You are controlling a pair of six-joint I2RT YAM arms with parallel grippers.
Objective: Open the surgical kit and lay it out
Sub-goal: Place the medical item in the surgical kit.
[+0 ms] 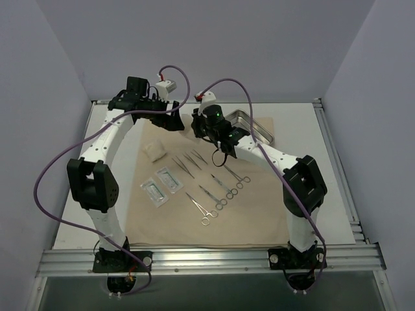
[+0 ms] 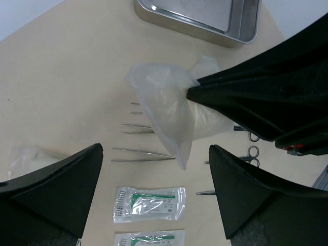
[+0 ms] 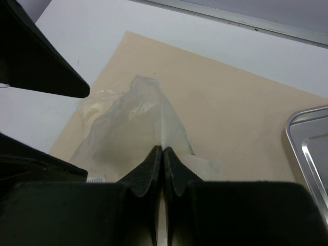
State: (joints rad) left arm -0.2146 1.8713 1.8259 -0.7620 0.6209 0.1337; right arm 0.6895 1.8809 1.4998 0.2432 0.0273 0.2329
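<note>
The surgical kit lies spread on its beige cloth [image 1: 259, 214]. The steel tray [image 1: 254, 124] stands at the back right. Tweezers [image 2: 143, 154], two clear packets [image 2: 148, 204], ring-handled clamps [image 1: 220, 191] and a gauze pile [image 1: 154, 149] lie in rows. My right gripper [image 3: 163, 149] is shut on a clear plastic bag [image 2: 164, 115] that hangs above the tweezers. My left gripper [image 2: 156, 195] hovers just left of it, open, with nothing between its fingers. In the top view the two grippers [image 1: 175, 120] [image 1: 196, 127] almost meet above the cloth's back edge.
The white table [image 1: 97, 214] extends left of the cloth. Metal rails [image 1: 207, 259] run along the near and right edges. Purple cables [image 1: 45, 181] loop off both arms. Grey walls close in the back and both sides.
</note>
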